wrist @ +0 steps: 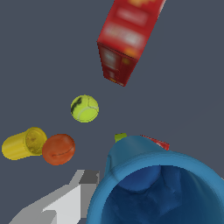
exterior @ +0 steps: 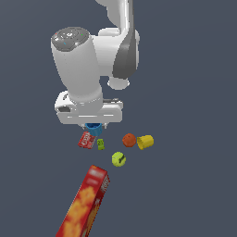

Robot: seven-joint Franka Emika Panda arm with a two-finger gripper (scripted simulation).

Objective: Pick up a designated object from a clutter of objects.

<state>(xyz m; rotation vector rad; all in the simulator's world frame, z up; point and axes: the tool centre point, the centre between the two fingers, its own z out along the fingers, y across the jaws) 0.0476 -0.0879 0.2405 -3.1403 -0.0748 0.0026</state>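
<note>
Franka arm (exterior: pixel 92 60) fills the upper half of the exterior view, wrist pointed down. Long red cracker box (exterior: pixel 85 203) lies flat at about 6 o'clock from the hand, well apart from the rest of the clutter. Gripper (exterior: pixel 94 126) sits low over the blue cup (exterior: pixel 94 128); the cup is right under the hand, between the fingers. In the wrist view the cup (wrist: pixel 157 192) is huge, mouth open toward the camera, with one grey finger (wrist: pixel 70 201) just beside its wall. It looks clamped on the cup, though contact on the far side is hidden.

Yellow cup (exterior: pixel 145 141) lies on its side at 3 o'clock from the blue one, touching or nearly touching the orange ball (exterior: pixel 129 139). Tennis ball (exterior: pixel 118 159) at 5 o'clock. Small red packet (exterior: pixel 86 140) just beside the blue cup at 7 o'clock, tiny green piece (exterior: pixel 100 144) next to it.
</note>
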